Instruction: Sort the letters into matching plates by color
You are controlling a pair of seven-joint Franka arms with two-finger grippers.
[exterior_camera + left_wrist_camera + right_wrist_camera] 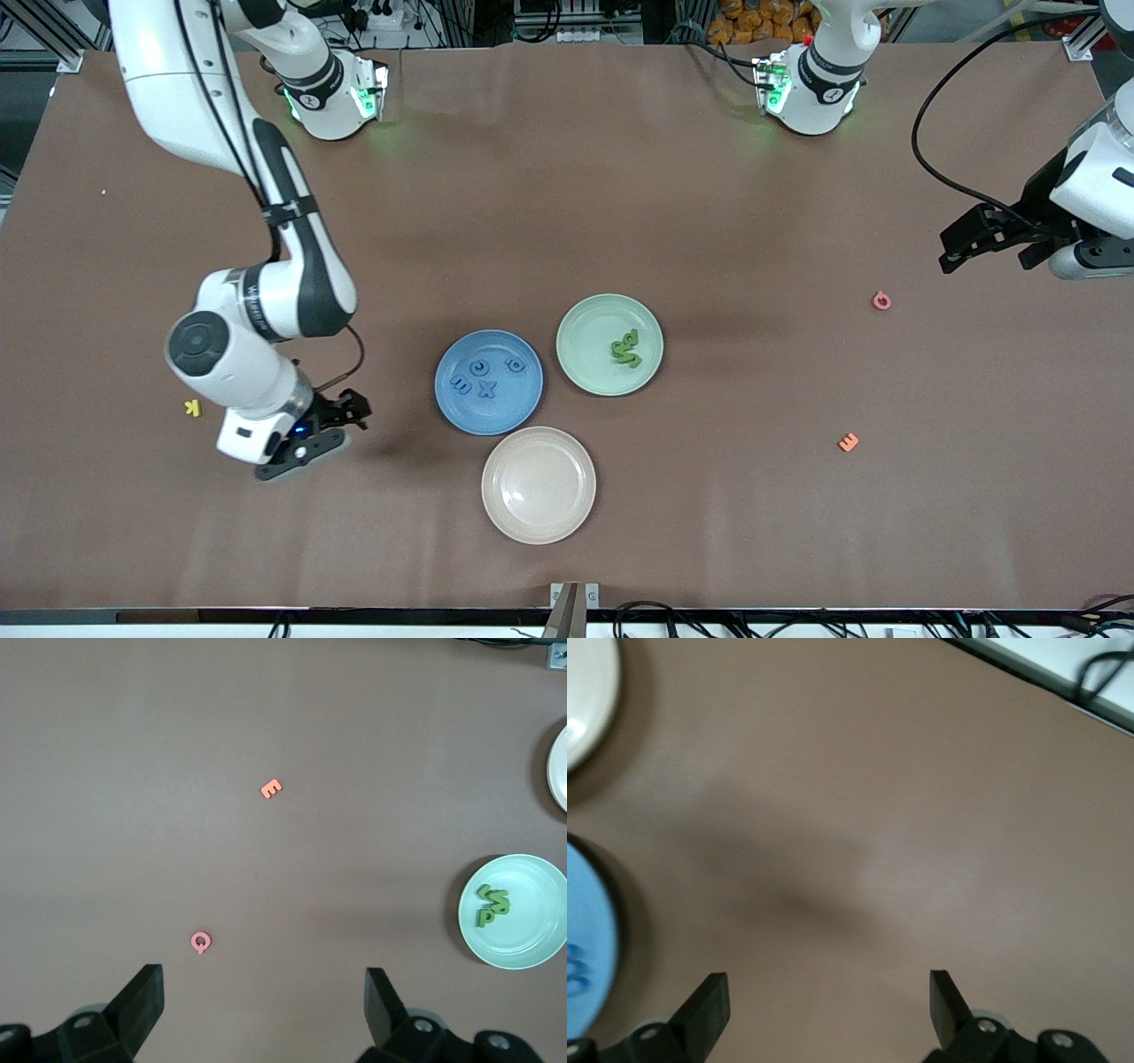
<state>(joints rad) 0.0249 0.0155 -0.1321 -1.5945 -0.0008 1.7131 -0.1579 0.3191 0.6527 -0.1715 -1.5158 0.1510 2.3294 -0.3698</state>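
Front view: cream plate [539, 485] touches blue plate [489, 382]; yellow K [192, 408], pink Q [881, 300], orange E [848, 441] lie loose. Left end effector [961, 249] and right end effector [341, 424] both gape wide, empty.

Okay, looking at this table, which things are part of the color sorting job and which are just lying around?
Part of the job:
- blue plate holding the blue letters
- green plate holding the green letters

Just lying about:
- cream plate, nothing in it
- yellow letter by the right arm
- pink letter
- orange letter
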